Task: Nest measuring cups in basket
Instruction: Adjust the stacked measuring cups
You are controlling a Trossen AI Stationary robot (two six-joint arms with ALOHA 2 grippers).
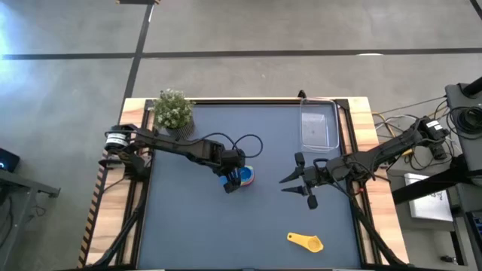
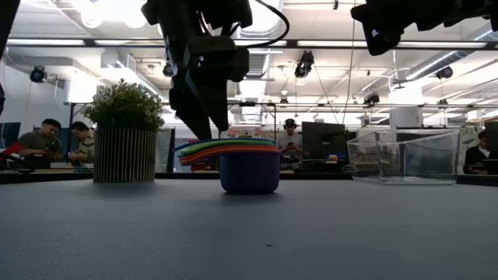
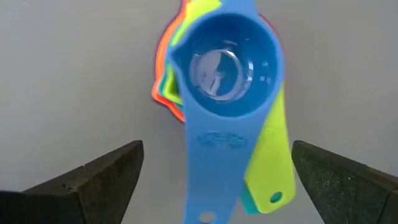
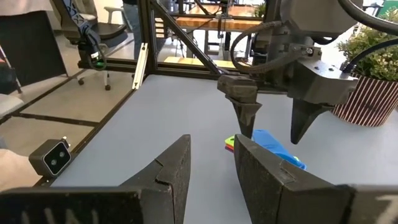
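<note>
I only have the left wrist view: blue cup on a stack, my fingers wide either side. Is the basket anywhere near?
Observer: No. In the high view the basket sits at the table's far right edge, well apart from the stack of cups, and looks empty.
Operator: All cups in that stack?
Observer: No. A yellow cup lies alone near the front edge, right of centre.
Operator: Is the stack sitting flat?
Observer: Yes. The low view shows it upright on the table, handles fanned toward the plant.
Operator: Where's the right arm?
Observer: The right gripper hovers right of the stack, holding nothing; the left gripper is over the stack.
</note>
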